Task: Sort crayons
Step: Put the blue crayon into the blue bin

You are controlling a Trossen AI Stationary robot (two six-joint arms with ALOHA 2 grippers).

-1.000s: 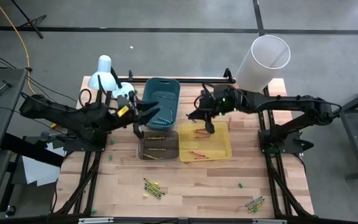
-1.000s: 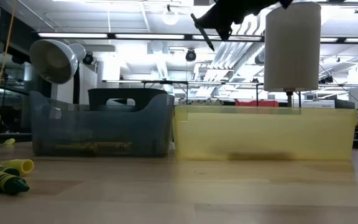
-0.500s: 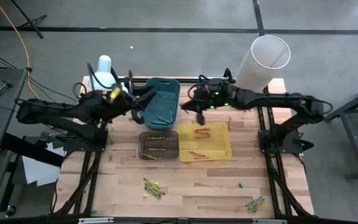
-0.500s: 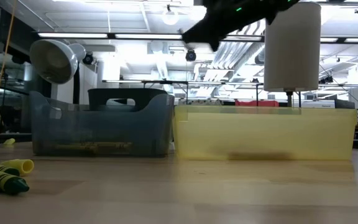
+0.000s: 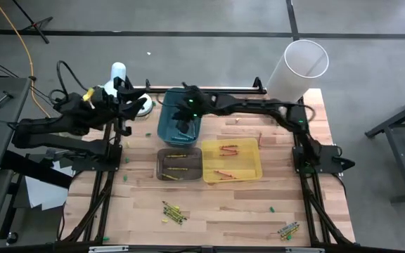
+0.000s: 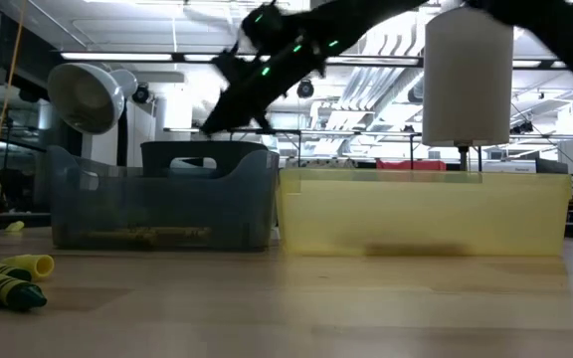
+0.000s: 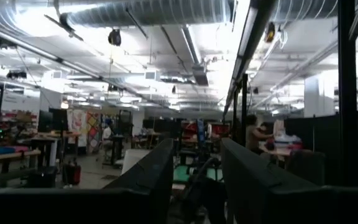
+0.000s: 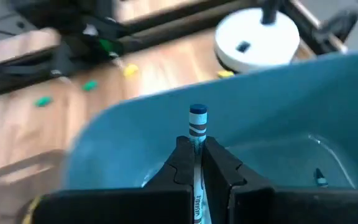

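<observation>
My right gripper (image 8: 196, 147) reaches across to the teal bin (image 5: 180, 112) and hangs over it (image 5: 183, 125), shut on a blue crayon (image 8: 197, 121). Another blue crayon (image 8: 319, 178) lies on that bin's floor. Red-orange crayons (image 5: 228, 150) lie in the yellow bin (image 5: 232, 160), and more crayons (image 5: 176, 169) in the grey bin (image 5: 179, 163). Loose crayons lie on the table near its front edge (image 5: 173, 212) and front right corner (image 5: 288, 229). My left gripper (image 5: 132, 105) is drawn back by the lamp base, open and tipped up toward the room (image 7: 197, 149). My right gripper pinches the blue crayon between its two fingers, and the crayon lies along them. Its banded end (image 8: 197, 115) sticks out past the fingertips. The fingers slant down from the table's right side, and the crayon is held clear above the teal bin's inside.
A tall white cylinder (image 5: 297, 70) stands at the far right corner. A white desk lamp (image 5: 118, 74) stands at the far left, its round base (image 8: 257, 38) beside the teal bin. Small green bits (image 5: 271, 209) dot the wood.
My right gripper has swung from over the yellow bin toward the table's left and sunk over the teal bin, still shut on the crayon. My left gripper has drawn back from the bins toward the far left, rising and tipping upward.
</observation>
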